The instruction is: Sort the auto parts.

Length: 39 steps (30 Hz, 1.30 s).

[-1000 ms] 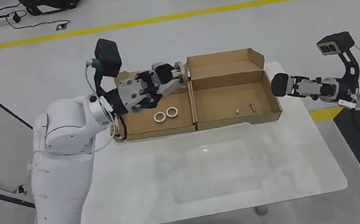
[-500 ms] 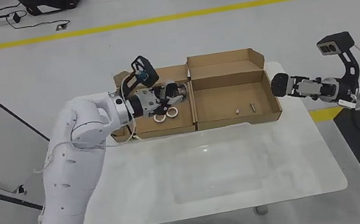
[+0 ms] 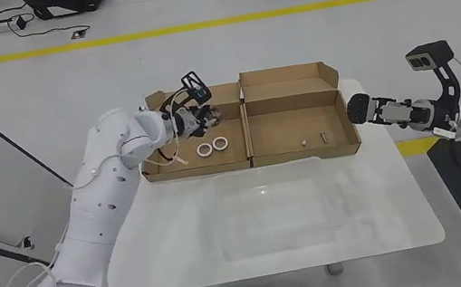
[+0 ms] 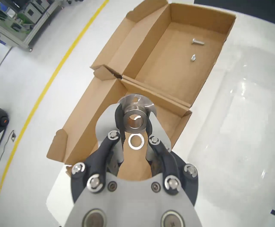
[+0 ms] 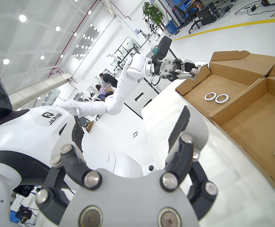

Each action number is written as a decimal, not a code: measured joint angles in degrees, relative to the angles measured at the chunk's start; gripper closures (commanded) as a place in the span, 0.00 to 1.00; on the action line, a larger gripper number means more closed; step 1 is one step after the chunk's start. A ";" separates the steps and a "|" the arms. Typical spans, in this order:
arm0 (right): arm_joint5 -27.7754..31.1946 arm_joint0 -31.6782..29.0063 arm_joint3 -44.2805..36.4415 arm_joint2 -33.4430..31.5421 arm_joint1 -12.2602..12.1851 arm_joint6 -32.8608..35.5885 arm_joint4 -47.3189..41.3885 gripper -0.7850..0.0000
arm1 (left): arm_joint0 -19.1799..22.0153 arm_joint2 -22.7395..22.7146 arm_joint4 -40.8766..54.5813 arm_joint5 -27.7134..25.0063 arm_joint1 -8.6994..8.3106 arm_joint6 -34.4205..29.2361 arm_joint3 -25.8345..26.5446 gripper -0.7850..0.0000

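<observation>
My left gripper (image 3: 205, 118) hangs over the left cardboard box (image 3: 176, 160), shut on a flanged metal bushing (image 4: 134, 117). Straight below it in the left wrist view lies a metal ring (image 4: 136, 141). Two metal rings (image 3: 205, 149) (image 3: 221, 143) rest side by side on that box's floor; the right wrist view has them as rings (image 5: 210, 96) (image 5: 222, 97), with the left gripper (image 5: 193, 72) above the box's far flap. The right box (image 3: 278, 126) holds a bolt (image 4: 197, 43) and a small metal fitting. My right gripper (image 5: 129, 129) is open beside that box's right end (image 3: 358, 109), holding nothing.
Both boxes sit along the far edge of the white table (image 3: 263, 230), their lids folded back. A yellow floor line (image 3: 282, 12) runs beyond the table. A clear plastic tray lies on the near half of the table.
The left arm has swung its elbow inward and turned its wrist, drawing the gripper slightly left over the left box, still holding the bushing. The right arm has not moved.
</observation>
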State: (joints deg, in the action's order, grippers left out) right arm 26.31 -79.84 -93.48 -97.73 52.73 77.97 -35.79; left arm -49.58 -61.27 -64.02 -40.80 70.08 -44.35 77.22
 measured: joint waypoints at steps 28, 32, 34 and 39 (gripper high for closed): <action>0.00 0.00 0.00 0.00 0.00 0.00 0.00 0.00 | 3.74 2.47 -7.83 -0.53 -0.48 -2.71 -7.66 1.00; 0.00 0.00 0.00 0.00 0.00 0.00 0.00 0.00 | 3.74 2.47 -7.83 -0.53 -0.48 -2.71 -7.66 1.00; 0.00 0.00 0.00 0.00 0.00 0.00 0.00 0.00 | 3.74 2.47 -7.83 -0.53 -0.48 -2.70 -7.66 1.00; 0.00 0.00 0.00 0.00 0.00 0.00 0.00 0.00 | 3.74 2.47 -7.83 -0.53 -0.48 -2.70 -7.66 1.00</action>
State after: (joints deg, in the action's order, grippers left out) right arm 26.31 -79.84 -93.48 -97.73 52.73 77.97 -35.79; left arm -45.84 -58.80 -71.85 -41.33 69.61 -47.05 69.56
